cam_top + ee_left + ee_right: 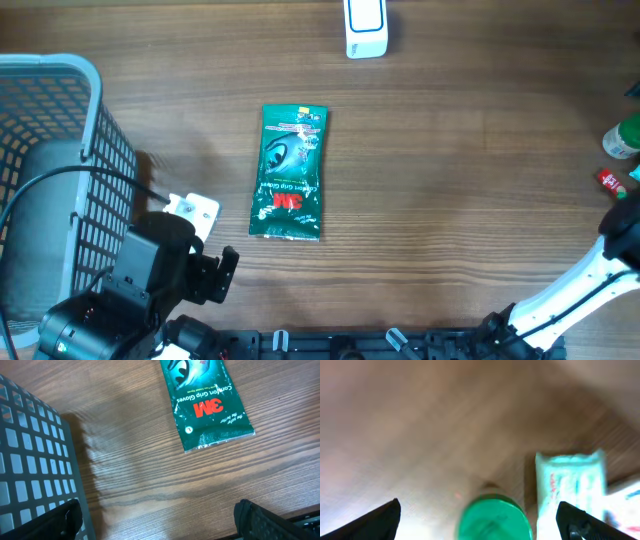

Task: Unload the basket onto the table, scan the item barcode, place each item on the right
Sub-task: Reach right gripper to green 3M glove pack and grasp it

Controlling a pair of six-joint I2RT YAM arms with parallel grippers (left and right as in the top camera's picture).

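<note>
left gripper (155,522) spread wide and empty, beside the basket (95,150). right gripper (477,522) also spread, near a green-capped bottle (625,138), gripping nothing. glove packet (292,172) lies flat mid-table, well short of the scanner (366,28). risks: thin flat packet slips from a pinch; barcode not visible, so it may end up facing away from the scanner.
</note>
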